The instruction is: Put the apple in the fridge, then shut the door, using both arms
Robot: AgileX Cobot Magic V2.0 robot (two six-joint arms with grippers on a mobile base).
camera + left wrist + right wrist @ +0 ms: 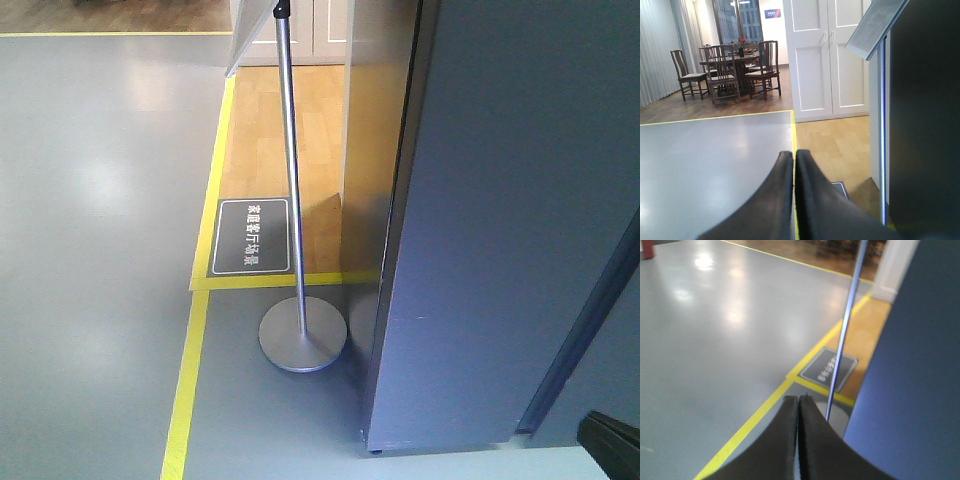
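Observation:
The fridge shows only its dark blue-grey outside, filling the right of the front view. It also stands as a dark panel at the right of the left wrist view and as a blue panel in the right wrist view. No white interior shows, and I cannot tell the door apart from the fridge's side. The apple is out of view. My left gripper is shut and empty, pointing over the floor left of the fridge. My right gripper is also shut and empty, in front of the blue panel. A black arm part shows at the bottom right.
A metal sign stand with a round base and a tall pole stands close to the fridge's left edge. Yellow floor tape borders a wooden floor with a dark floor plaque. White cupboard doors and a dining table with chairs stand farther back.

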